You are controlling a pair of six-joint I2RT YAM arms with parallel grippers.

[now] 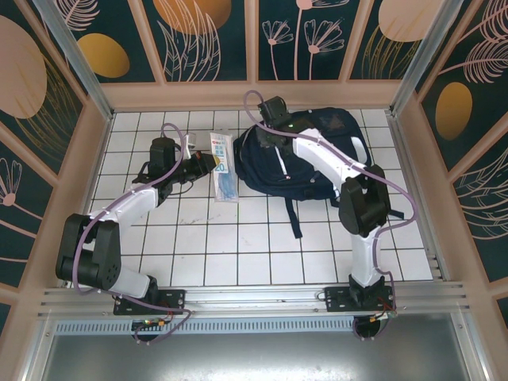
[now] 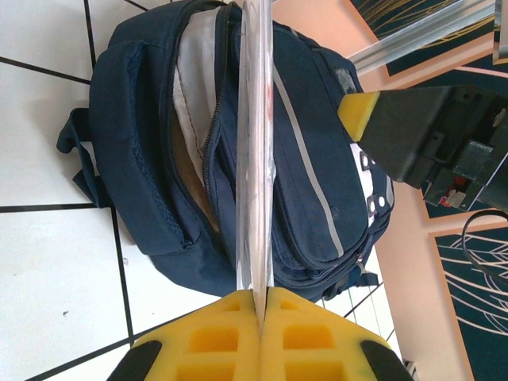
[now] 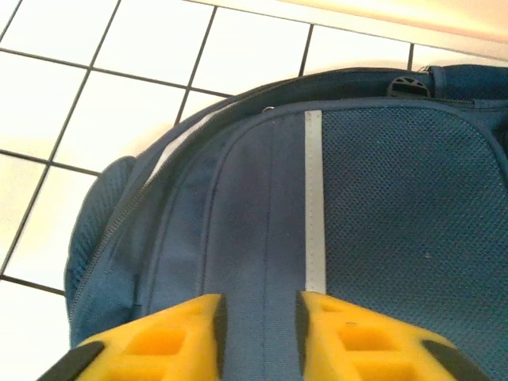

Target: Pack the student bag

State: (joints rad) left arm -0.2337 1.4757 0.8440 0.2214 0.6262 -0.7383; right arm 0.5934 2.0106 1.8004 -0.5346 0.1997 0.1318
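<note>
Pinching flat clear plastic packet (image 2: 255, 159) in left fingers (image 2: 214, 337), edge toward open zip of big navy-blue cloth backpack (image 2: 313, 198), ready for sliding in. Moving right fingers (image 3: 159, 341), slightly apart, at its top, maybe to steady it.

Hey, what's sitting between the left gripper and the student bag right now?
A clear plastic packet, pinched in the left gripper's fingers, sits between them, just short of the student bag, in the top view.
</note>
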